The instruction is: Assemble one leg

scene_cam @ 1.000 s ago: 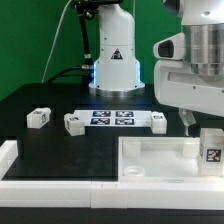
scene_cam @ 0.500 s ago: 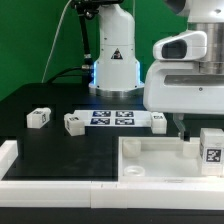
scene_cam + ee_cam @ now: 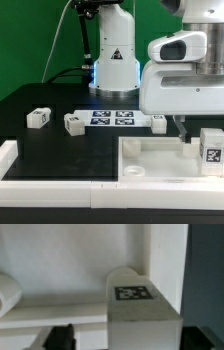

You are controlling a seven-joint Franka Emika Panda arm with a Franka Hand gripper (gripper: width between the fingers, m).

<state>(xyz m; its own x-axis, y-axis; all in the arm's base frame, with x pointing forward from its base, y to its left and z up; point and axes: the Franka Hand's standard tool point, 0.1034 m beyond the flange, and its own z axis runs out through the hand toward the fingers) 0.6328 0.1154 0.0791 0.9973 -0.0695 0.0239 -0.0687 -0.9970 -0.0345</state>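
A white leg (image 3: 210, 148) with a square tag stands upright at the right end of the large white panel (image 3: 150, 160). My gripper (image 3: 186, 128) hangs just above the panel, beside this leg on the exterior view's left. In the wrist view the leg (image 3: 140, 308) stands between my dark fingers (image 3: 64, 337). It is close to one finger, with a gap to the other, so the gripper (image 3: 132, 341) is open around it. Three more legs lie on the black table (image 3: 38, 118), (image 3: 74, 123), (image 3: 159, 121).
The marker board (image 3: 112, 118) lies between the loose legs at the table's middle. The robot's base (image 3: 115, 60) stands behind it. A white rail (image 3: 10, 160) runs along the front left edge. The panel has a round socket (image 3: 130, 170) at its near corner.
The gripper body has shifted a little toward the exterior view's left. The leg on the panel and the loose legs have not moved.
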